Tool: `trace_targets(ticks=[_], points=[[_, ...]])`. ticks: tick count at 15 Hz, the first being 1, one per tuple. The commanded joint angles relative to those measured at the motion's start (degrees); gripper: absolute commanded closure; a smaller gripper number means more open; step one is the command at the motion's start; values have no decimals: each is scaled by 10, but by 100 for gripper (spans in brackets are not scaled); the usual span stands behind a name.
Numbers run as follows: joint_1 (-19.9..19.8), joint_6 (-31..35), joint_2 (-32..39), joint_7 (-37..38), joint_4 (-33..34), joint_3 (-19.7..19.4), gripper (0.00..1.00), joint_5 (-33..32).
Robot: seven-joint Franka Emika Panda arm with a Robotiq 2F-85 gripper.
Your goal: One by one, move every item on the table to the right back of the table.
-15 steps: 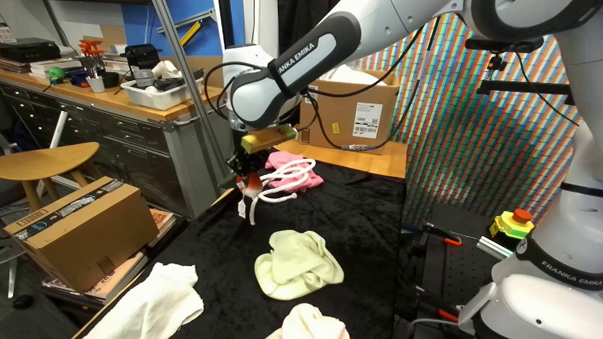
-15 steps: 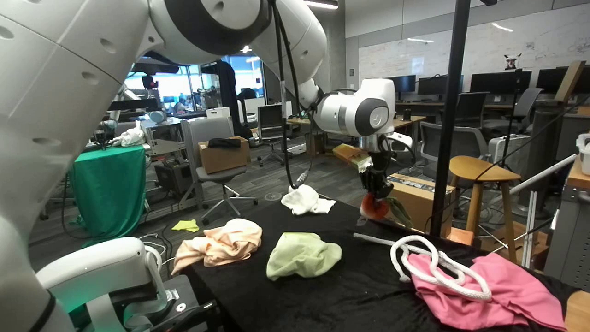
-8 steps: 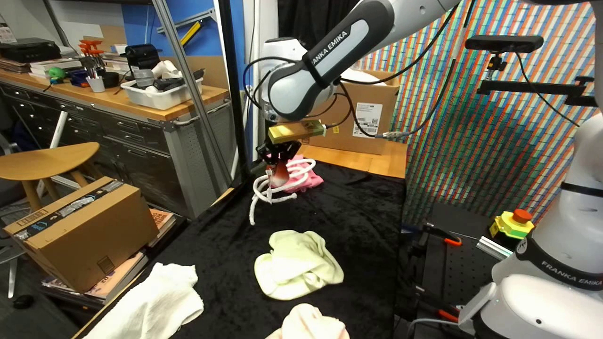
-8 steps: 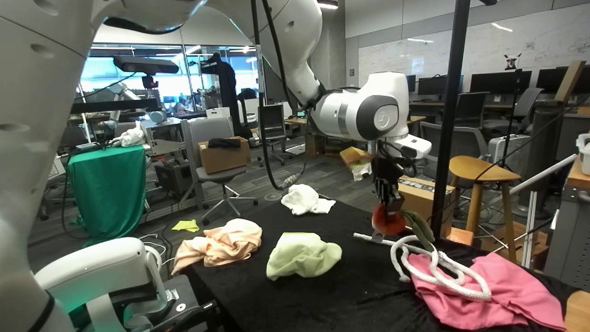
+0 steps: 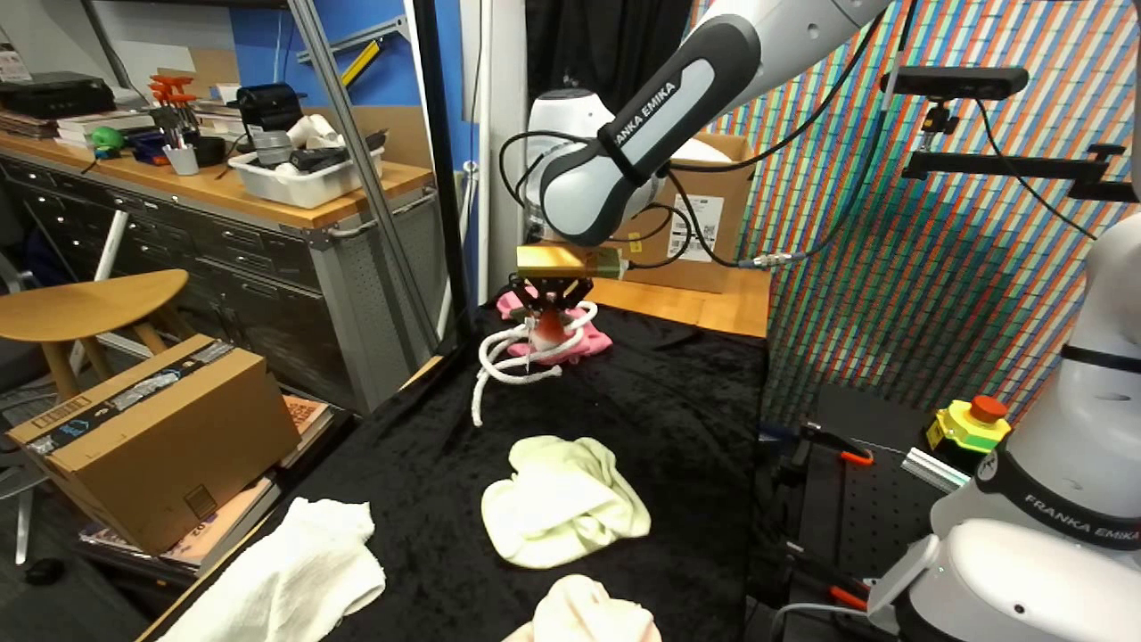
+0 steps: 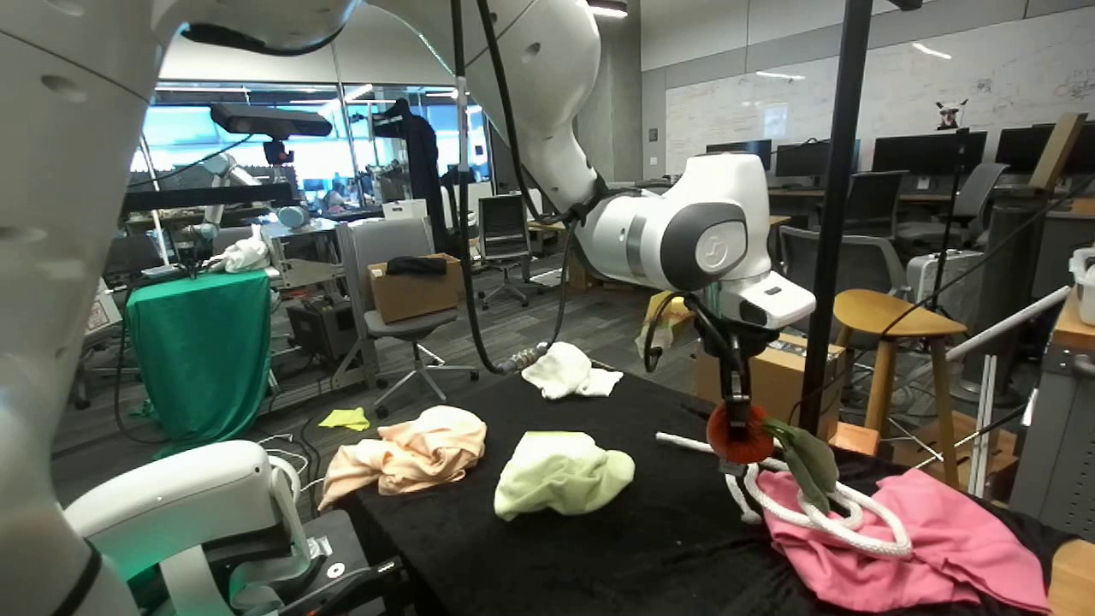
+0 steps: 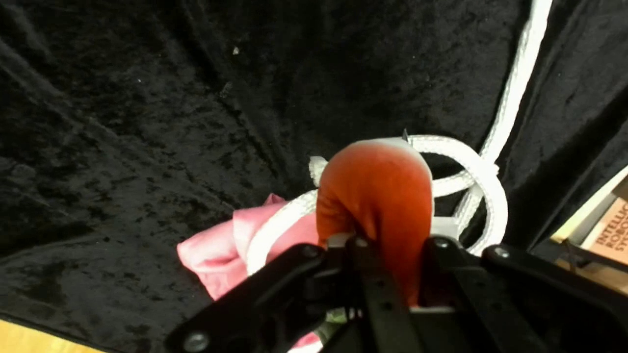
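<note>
Gripper (image 7: pixel 392 242) of the robot arm (image 5: pixel 660 107), directed downward, its jaws drawn together on a creased red object (image 7: pixel 378 181). The red object is held above the black-topped table (image 5: pixel 686 446), over the white looped rope (image 6: pixel 890 539); whether it touches the rope cannot be told. In an exterior view a green leaf-like part (image 6: pixel 808 462) extends from the red object's side. Part of the rope lies on the pink cloth (image 6: pixel 949 547); one end trails over the table itself. In both exterior views a pale yellow-green cloth (image 5: pixel 566 504) lies crumpled farther along the table, with a peach cloth (image 6: pixel 428 449) and a white cloth (image 5: pixel 294 571) near its edges. These three cloths touch neither the rope nor one another. The wrist view shows a tiny white piece (image 7: pixel 236 50) on the table, away from the red object. A brown cardboard box (image 5: pixel 156 446) stands beside the table; a second cardboard box (image 5: pixel 733 223), bearing a white label (image 5: pixel 709 214), rests on a wooden surface (image 5: pixel 749 308) at the table's edge. Farther off are a wooden stool (image 6: pixel 894 310) and a cluttered workbench (image 5: pixel 209 198) with a wooden top.
</note>
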Motion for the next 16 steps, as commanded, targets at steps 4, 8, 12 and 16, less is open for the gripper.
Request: trace_targets(ticks=[4, 8, 12, 16], points=[[32, 64, 9, 198, -5, -47, 87, -25], [56, 60, 20, 301, 6, -78, 82, -76], [63, 43, 21, 361, 10, -82, 51, -114], [65, 31, 17, 385, 12, -77, 21, -137]])
